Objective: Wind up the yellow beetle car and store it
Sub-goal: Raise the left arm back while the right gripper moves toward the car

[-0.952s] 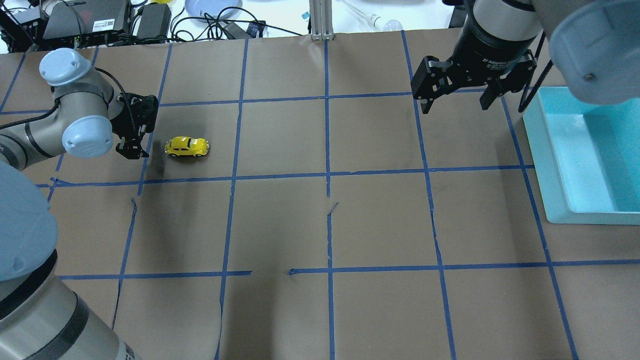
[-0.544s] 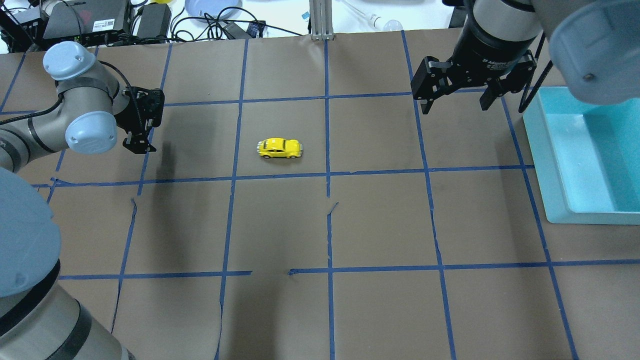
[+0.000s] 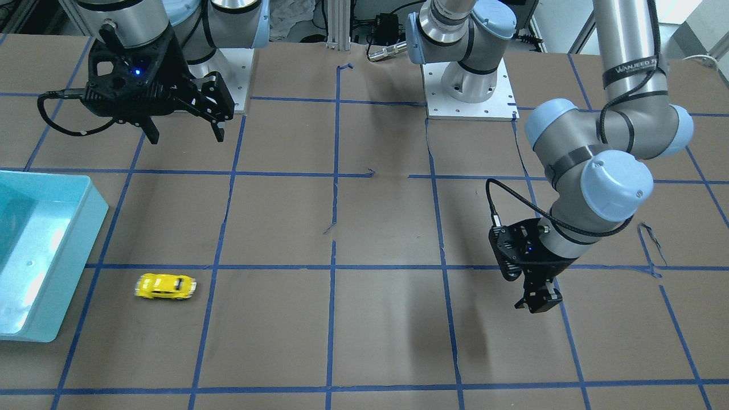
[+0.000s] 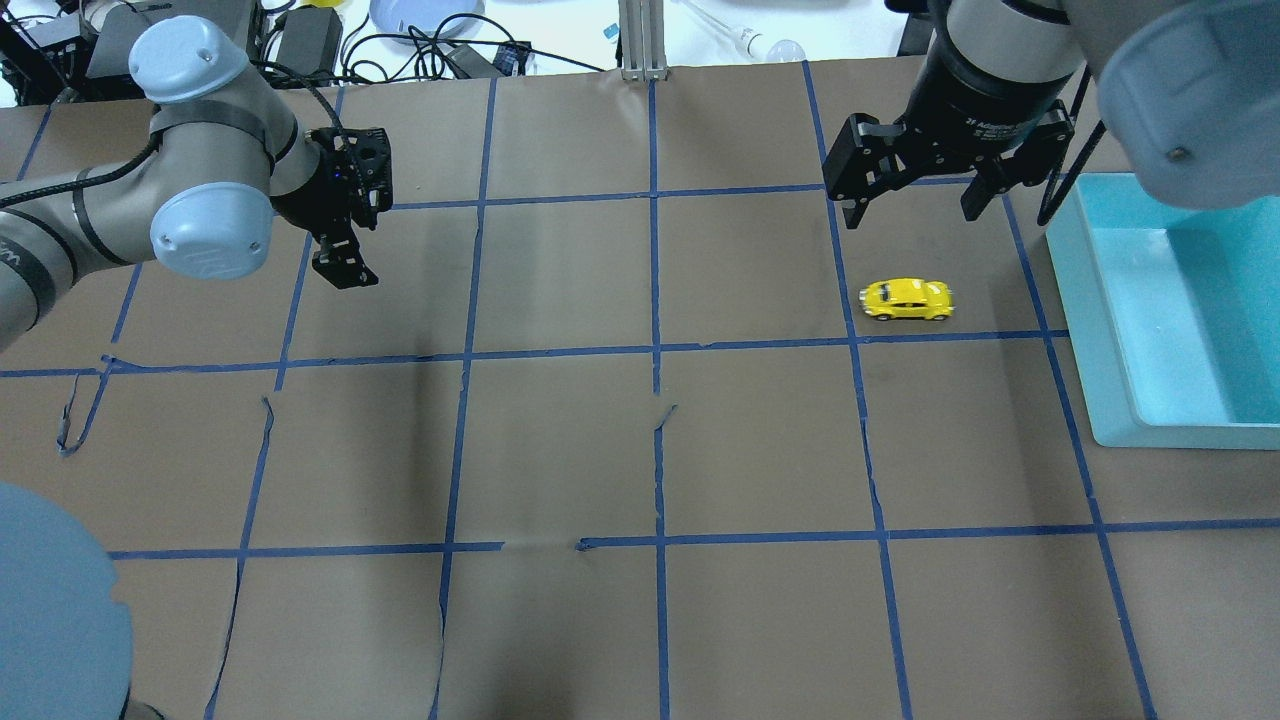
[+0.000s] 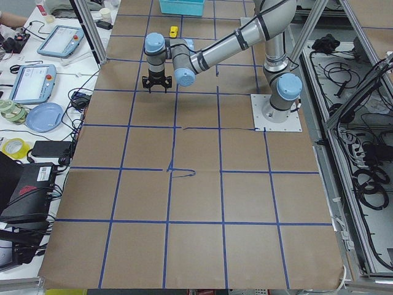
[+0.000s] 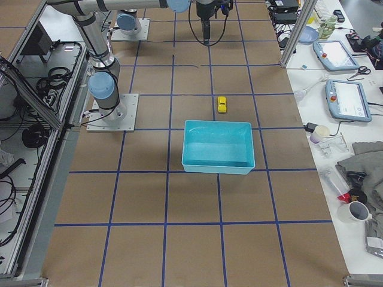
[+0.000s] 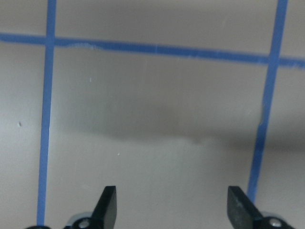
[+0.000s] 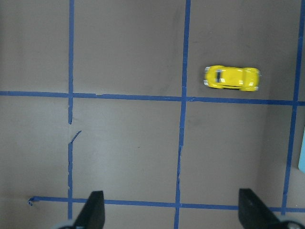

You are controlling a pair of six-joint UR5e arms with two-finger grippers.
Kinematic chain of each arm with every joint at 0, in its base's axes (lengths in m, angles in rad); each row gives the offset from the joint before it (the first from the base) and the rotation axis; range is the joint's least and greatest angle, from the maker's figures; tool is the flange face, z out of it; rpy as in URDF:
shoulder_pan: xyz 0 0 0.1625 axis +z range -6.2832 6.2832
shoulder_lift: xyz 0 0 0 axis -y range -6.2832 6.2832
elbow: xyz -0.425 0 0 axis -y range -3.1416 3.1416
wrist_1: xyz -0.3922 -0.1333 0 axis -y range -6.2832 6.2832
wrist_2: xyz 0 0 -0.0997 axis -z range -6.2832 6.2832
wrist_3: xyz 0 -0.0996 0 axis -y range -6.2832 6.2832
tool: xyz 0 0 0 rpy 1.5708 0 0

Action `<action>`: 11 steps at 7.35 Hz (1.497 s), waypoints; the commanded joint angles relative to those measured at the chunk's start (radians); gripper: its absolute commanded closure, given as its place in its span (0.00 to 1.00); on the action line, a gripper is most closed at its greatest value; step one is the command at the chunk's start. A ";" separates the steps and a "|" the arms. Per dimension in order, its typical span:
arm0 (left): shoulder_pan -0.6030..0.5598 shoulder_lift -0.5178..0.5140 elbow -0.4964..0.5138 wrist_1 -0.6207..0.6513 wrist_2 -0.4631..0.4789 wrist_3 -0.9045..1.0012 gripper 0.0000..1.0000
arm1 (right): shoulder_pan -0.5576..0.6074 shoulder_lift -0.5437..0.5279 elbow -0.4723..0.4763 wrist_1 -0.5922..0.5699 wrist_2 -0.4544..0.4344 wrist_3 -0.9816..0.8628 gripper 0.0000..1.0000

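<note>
The yellow beetle car [image 4: 908, 300] sits on the brown table paper on the right, a short way left of the light-blue bin [image 4: 1170, 310]. It also shows in the front-facing view [image 3: 166, 286], the right wrist view [image 8: 232, 78] and the exterior right view [image 6: 221, 104]. My right gripper [image 4: 912, 205] hangs open and empty above the table, just beyond the car. My left gripper [image 4: 345, 270] is far off on the left, open and empty; its fingertips [image 7: 110, 202] frame bare paper.
Blue tape lines grid the brown paper. The bin [image 3: 34, 250] stands well in from the table's right edge. Cables, boxes and a plate lie beyond the far table edge [image 4: 420, 30].
The car has rolled right across the table, from beside my left gripper to near the bin. My left arm has lifted and swung right. My right gripper has stayed put.
</note>
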 commanded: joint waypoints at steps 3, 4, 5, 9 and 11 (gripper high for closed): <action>-0.155 0.165 0.005 -0.138 0.031 -0.657 0.15 | 0.000 0.000 0.000 0.000 0.001 0.001 0.00; -0.168 0.197 0.011 -0.155 0.051 -0.800 0.12 | 0.000 0.002 0.000 0.000 0.003 -0.001 0.00; -0.168 0.229 0.030 -0.209 0.053 -0.953 0.09 | -0.006 0.006 -0.001 -0.002 0.001 -0.034 0.00; -0.110 0.314 0.069 -0.330 0.101 -1.307 0.00 | -0.073 0.077 0.000 -0.029 -0.008 -0.432 0.00; -0.076 0.334 0.099 -0.363 0.091 -1.368 0.00 | -0.124 0.115 0.006 -0.026 0.003 -0.714 0.00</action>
